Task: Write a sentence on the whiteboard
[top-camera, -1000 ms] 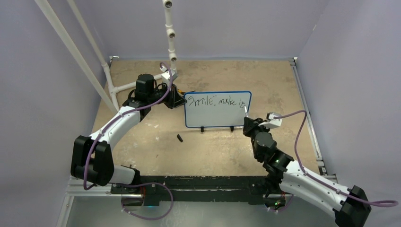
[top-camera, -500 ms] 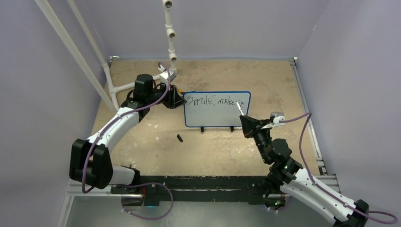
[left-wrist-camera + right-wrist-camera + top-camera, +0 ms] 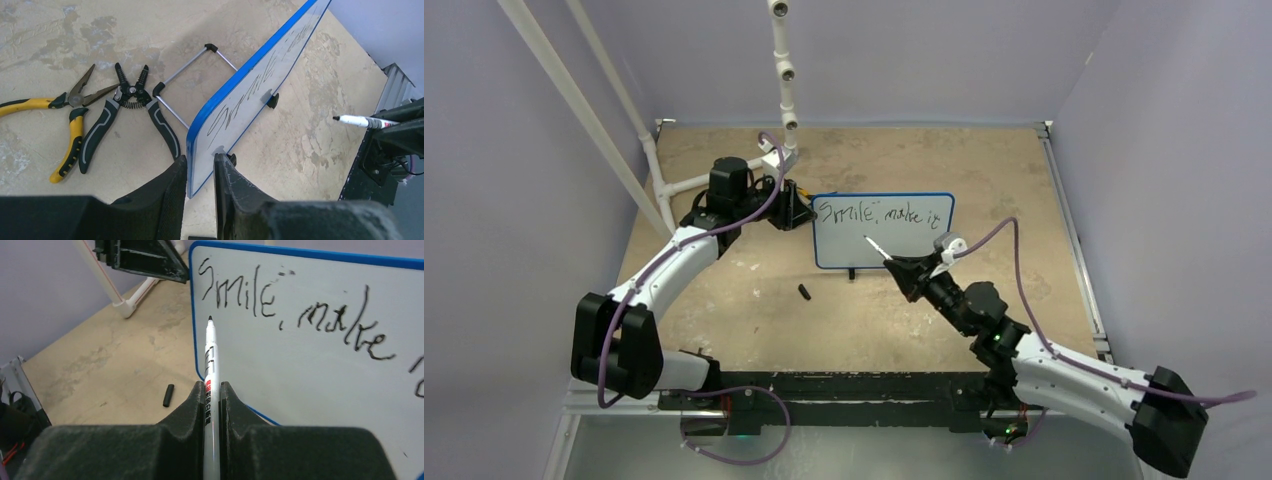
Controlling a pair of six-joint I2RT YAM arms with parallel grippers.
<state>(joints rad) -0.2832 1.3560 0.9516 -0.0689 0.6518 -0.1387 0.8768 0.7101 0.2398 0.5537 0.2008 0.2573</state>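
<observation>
On tan tabletop, blue-framed whiteboard seemingly reads "Smile, make it".

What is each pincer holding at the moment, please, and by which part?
The left pincer holds nothing, part open at the whiteboard's left edge; the right pincer grips the marker by its barrel.

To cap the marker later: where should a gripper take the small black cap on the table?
Across its narrow middle, from straight above: the cap lies flat on the table, apart from other things, leaving both long sides free for the jaws.
</observation>
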